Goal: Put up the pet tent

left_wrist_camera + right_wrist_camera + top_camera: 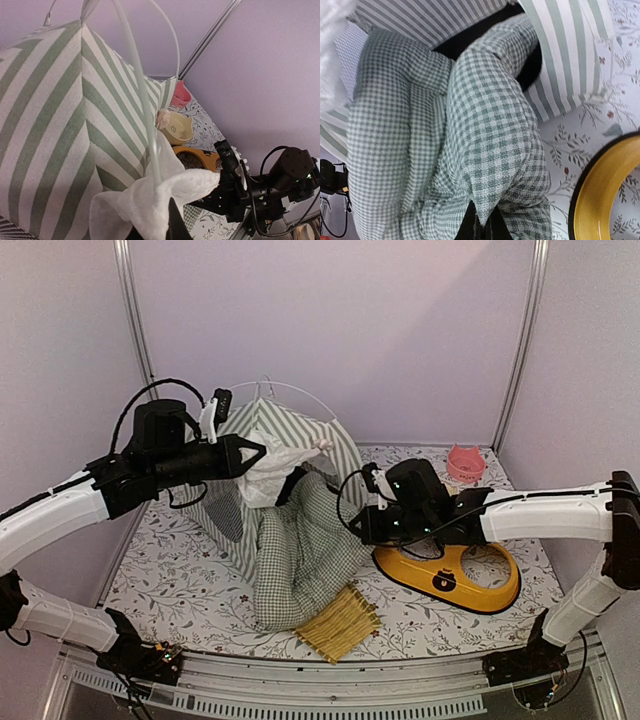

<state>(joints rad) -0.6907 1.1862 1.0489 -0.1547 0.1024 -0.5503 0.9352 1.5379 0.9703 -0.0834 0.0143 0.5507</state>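
Note:
The pet tent (262, 432), grey-green and white striped, stands half raised at the back centre, thin white poles (300, 390) arching over its top. My left gripper (258, 453) is shut on its white lace curtain (272, 472), held up at the tent's front. In the left wrist view the curtain (150, 200) bunches over the left gripper (170, 222) beside a pole (145, 115). A green-white gingham cushion (300, 550) spills out of the tent's opening. My right gripper (357, 525) is shut on a fold of the cushion (470, 125), pinched in the right gripper (484, 227).
A yellow feeder stand (450, 578) lies right of the cushion under my right arm. A pink cat-eared bowl (465, 462) sits at the back right. A bamboo mat (338, 623) lies near the front edge. A cream bowl (177, 127) rests to the right of the tent.

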